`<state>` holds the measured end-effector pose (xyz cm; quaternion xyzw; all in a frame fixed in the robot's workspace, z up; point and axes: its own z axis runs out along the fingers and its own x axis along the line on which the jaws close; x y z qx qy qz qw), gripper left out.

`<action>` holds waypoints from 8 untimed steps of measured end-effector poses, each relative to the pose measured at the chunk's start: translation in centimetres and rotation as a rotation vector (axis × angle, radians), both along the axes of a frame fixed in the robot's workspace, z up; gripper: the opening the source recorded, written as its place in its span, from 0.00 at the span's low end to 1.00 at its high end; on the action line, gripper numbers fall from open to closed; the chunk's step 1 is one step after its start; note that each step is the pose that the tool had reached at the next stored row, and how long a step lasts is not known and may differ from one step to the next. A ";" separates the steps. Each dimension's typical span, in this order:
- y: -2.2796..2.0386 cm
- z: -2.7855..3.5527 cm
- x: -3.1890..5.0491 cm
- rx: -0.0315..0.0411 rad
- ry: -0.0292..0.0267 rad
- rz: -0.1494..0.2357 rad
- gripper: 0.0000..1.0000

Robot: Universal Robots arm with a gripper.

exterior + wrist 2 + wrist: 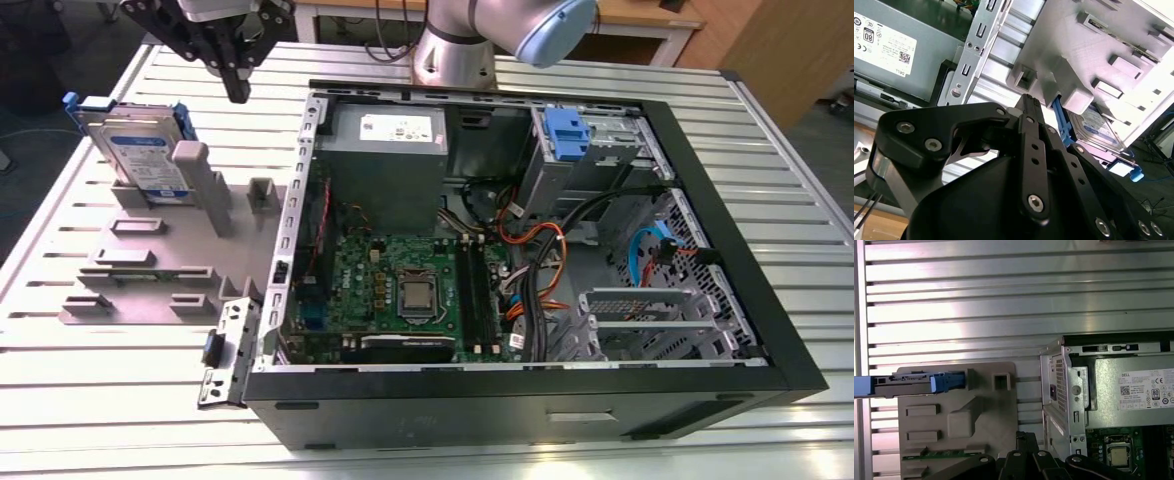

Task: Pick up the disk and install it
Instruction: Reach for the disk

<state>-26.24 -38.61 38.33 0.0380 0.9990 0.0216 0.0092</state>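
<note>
Step in hand, as I judge it: the reach for the pick. Nothing is held.

- Gripper (239, 92) hangs in the upper left of the exterior view, above the table (120, 400). Its fingers look pressed together and empty, and both wrist views show them as one closed stack.
- Disk (139, 150) stands on edge in a slot of the grey fixture (160, 260), at the left of the exterior view. It leans a little, label facing the camera, with the blue carrier showing at its top corners. It is near the gripper but apart from it, lower and toward the exterior view's left.
- First wrist view shows the disk (904, 382) edge-on, a thin bar.
- A grey post (191, 165) stands just beside the disk on the gripper's side.
- Open PC case (747, 250) fills the centre and right. A blue bracket (566, 135) sits in the drive bay at its upper right.

Doing it well, my judgement:
- The fingers must spread before coming down, since closed tips would just knock the top edge.
- Centre over the disk's thin edge and line the jaws across the flat faces.
- Match the lean.
- Keep clear of the post.
- Grip high, so the slot walls don't block the tips.
- A pull along the slot is less likely to jam.
</note>
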 end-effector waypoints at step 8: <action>0.00 -0.01 -0.24 0.0000 -0.0001 0.000 0.11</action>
